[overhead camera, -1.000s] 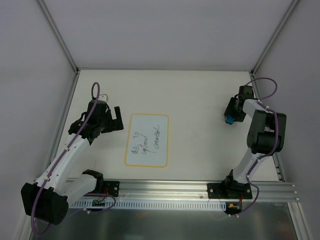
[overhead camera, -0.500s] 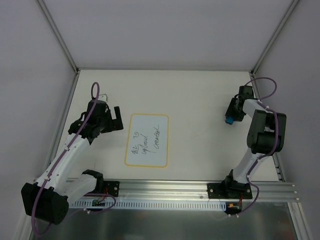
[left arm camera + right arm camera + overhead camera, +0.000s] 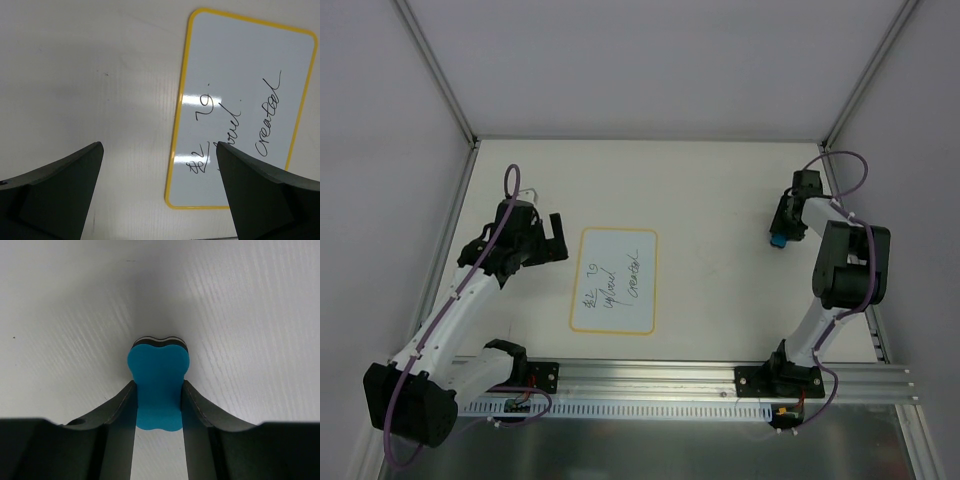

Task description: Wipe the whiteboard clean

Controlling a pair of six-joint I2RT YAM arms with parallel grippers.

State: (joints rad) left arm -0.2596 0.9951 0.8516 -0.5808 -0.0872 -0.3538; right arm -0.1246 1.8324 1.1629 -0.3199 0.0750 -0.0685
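Observation:
The whiteboard (image 3: pixel 613 280), white with a yellow rim and dark handwriting, lies flat left of the table's middle; the left wrist view shows it (image 3: pixel 240 85) to the right of centre. My left gripper (image 3: pixel 552 238) hovers just left of the board, open with nothing between its fingers (image 3: pixel 60 195). Far to the right, my right gripper (image 3: pixel 780 240) is shut on the blue eraser (image 3: pixel 779 243). In the right wrist view both fingers (image 3: pixel 117 415) press the waist of the blue eraser (image 3: pixel 158 377), which rests on the table.
The white tabletop (image 3: pixel 710 200) is bounded by grey walls and metal frame posts (image 3: pixel 435 70). An aluminium rail (image 3: pixel 660 385) carrying both arm bases runs along the near edge. A purple cable (image 3: pixel 845 165) loops above the right wrist.
The right gripper's fingers have closed onto the blue eraser. The left arm and the whiteboard have stayed in place.

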